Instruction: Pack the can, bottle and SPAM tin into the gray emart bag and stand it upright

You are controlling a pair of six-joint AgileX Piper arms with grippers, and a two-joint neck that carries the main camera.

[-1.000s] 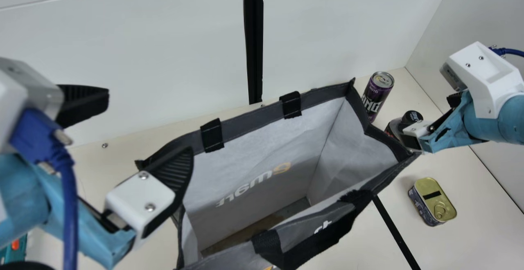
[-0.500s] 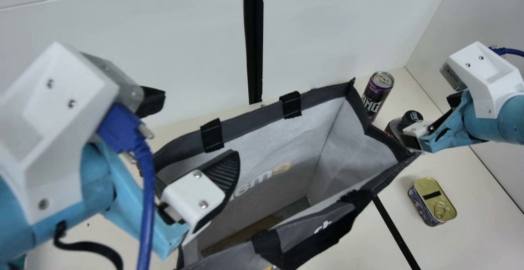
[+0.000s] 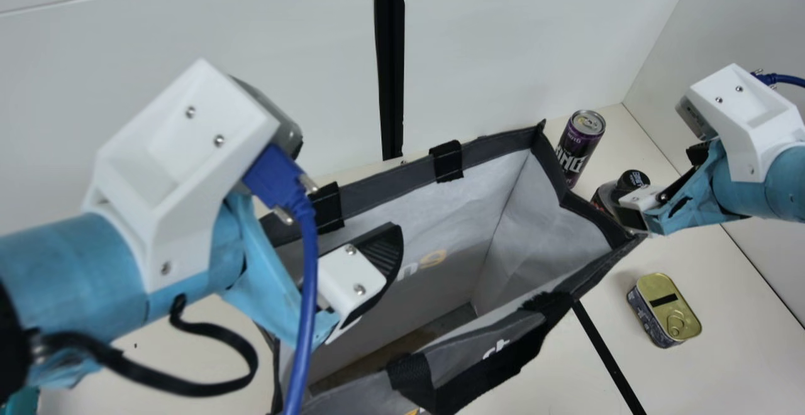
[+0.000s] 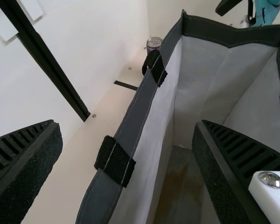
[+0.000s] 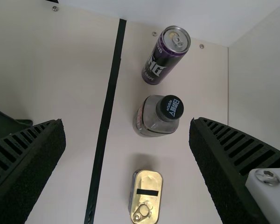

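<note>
From the left wrist, the left gripper (image 4: 127,123) has its fingers spread wide, nothing pinched, with the long far rim (image 4: 135,109) of the gray emart bag (image 4: 214,70) running between them. The can (image 4: 154,44) peeks out past that rim. I'd guess the step in hand is steadying the bag before loading; the next move there would be to line up on the rim and close, without crumpling the mouth.

From the right wrist, the right gripper (image 5: 127,121) is also wide open and grips nothing. The bottle (image 5: 161,116) lies in view between its fingers, with the can behind it and the SPAM tin (image 5: 146,197) in front. How high the fingers are above the bottle, I can't tell.

In the main view the bag stands upright, mouth up, all three goods outside it on the tabletop (image 3: 710,276): the can near the far right corner, the bottle just beside the bag's right end, the tin toward the right edge. That right side wall looks the main obstacle, since anything picked must clear it. The blue cable (image 3: 309,276) and loose black strap (image 3: 176,393) on the left arm could snag a handle (image 3: 412,377).
</note>
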